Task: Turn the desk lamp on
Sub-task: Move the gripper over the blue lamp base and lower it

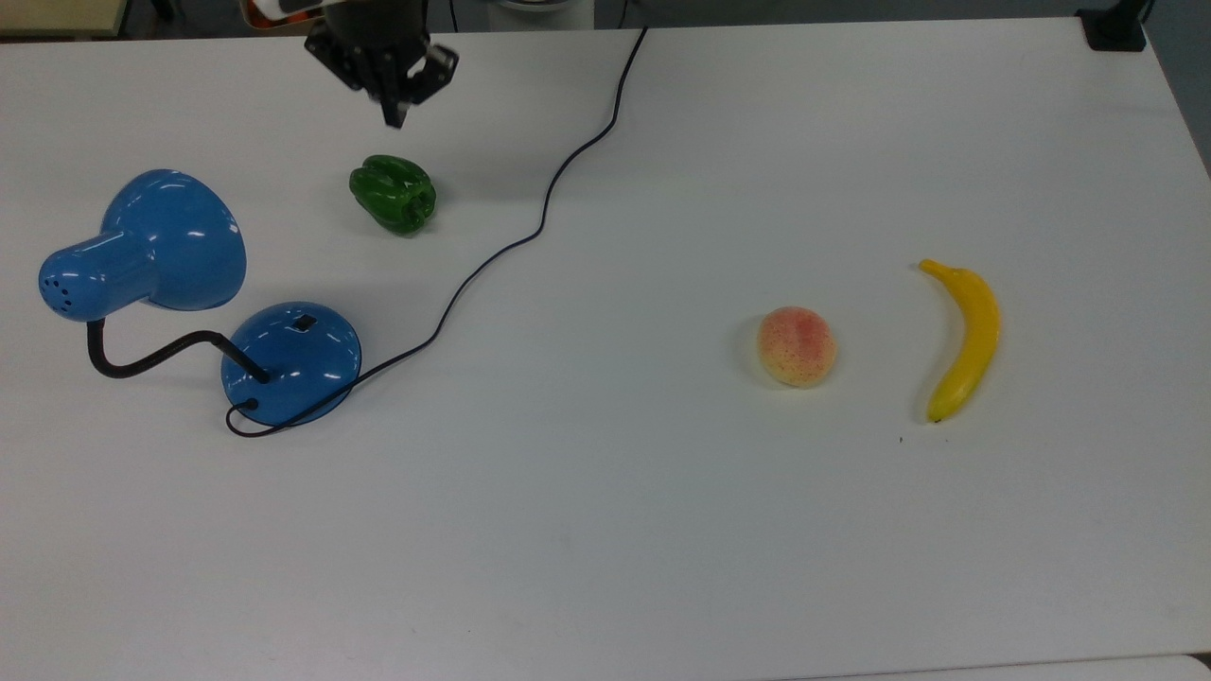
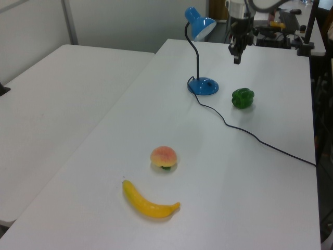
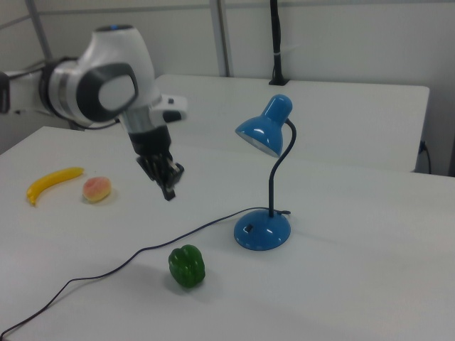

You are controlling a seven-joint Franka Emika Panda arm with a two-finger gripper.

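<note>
Hovering fingers (image 1: pixel 394 115) together, desk lamp (image 1: pixel 291 362) unlit

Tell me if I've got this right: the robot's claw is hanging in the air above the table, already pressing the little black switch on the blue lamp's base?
Not quite. The gripper hangs in the air, but touches nothing. The right view shows it well apart from the desk lamp and its switch.
</note>
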